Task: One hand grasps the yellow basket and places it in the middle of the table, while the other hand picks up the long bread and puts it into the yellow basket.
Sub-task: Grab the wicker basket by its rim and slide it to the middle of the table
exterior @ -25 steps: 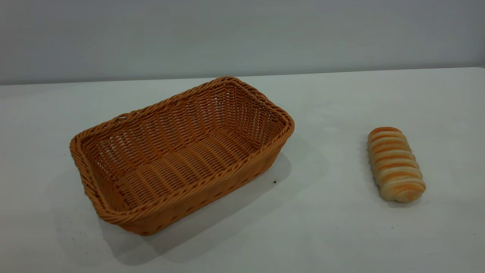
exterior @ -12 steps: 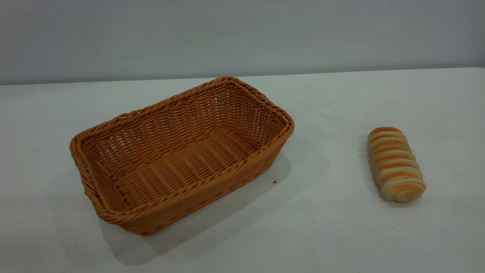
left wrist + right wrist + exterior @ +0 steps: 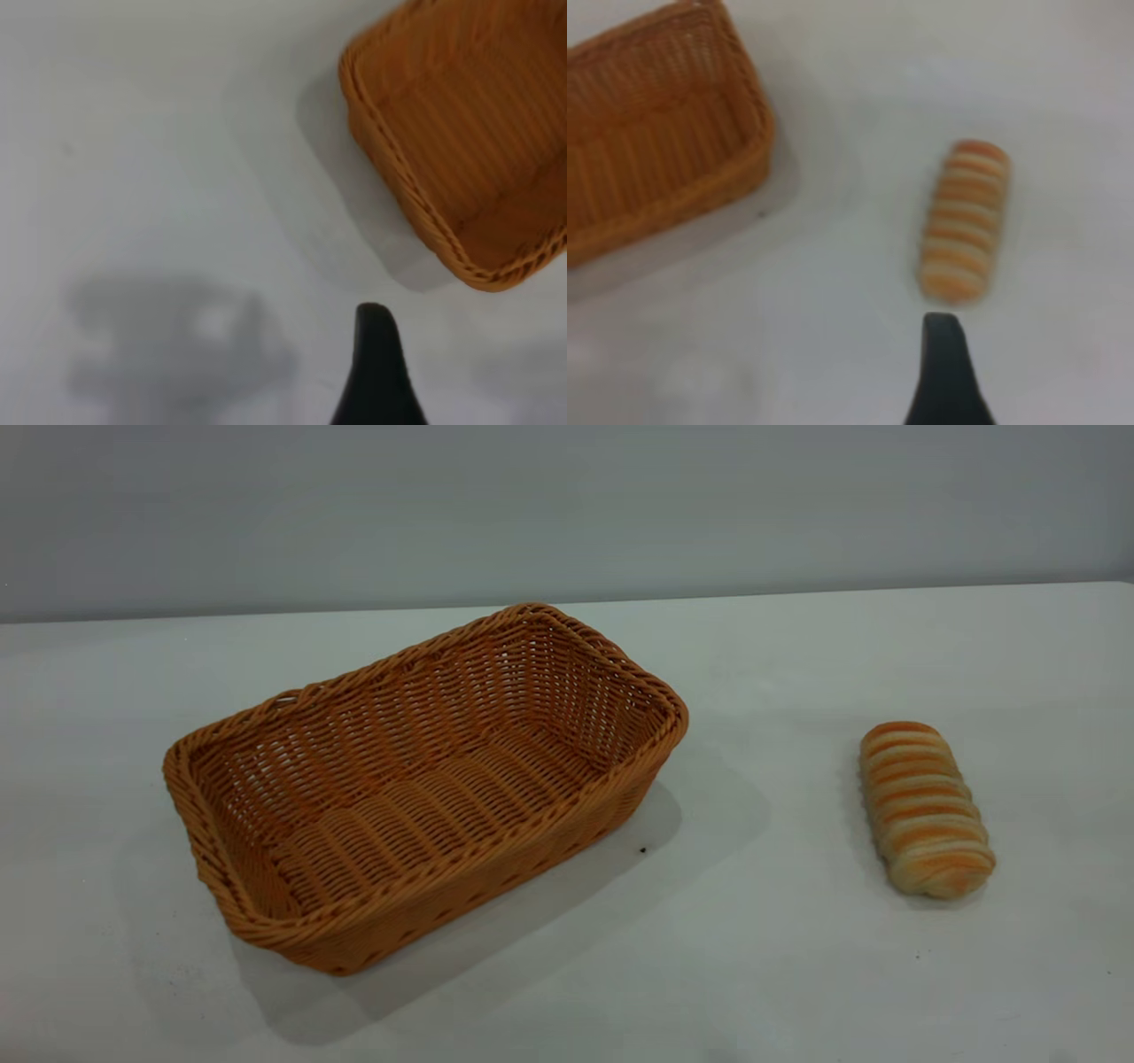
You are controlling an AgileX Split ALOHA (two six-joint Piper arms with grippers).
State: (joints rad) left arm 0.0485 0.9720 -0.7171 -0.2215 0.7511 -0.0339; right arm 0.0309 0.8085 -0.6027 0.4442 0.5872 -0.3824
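Observation:
The yellow basket (image 3: 425, 788) is an orange-tan woven wicker basket standing empty on the left half of the white table (image 3: 780, 957). The long bread (image 3: 923, 808), cream with orange-brown stripes, lies on the table to its right, apart from it. Neither gripper shows in the exterior view. In the left wrist view a black part of my left gripper (image 3: 376, 363) hovers over bare table, short of a corner of the basket (image 3: 461, 142). In the right wrist view a black part of my right gripper (image 3: 943, 372) hovers just short of the near end of the bread (image 3: 966, 221); the basket (image 3: 656, 133) lies to one side.
A plain grey wall (image 3: 567, 505) runs behind the table's far edge. A tiny dark speck (image 3: 642, 850) lies on the table by the basket's right side. Bare table lies between the basket and the bread.

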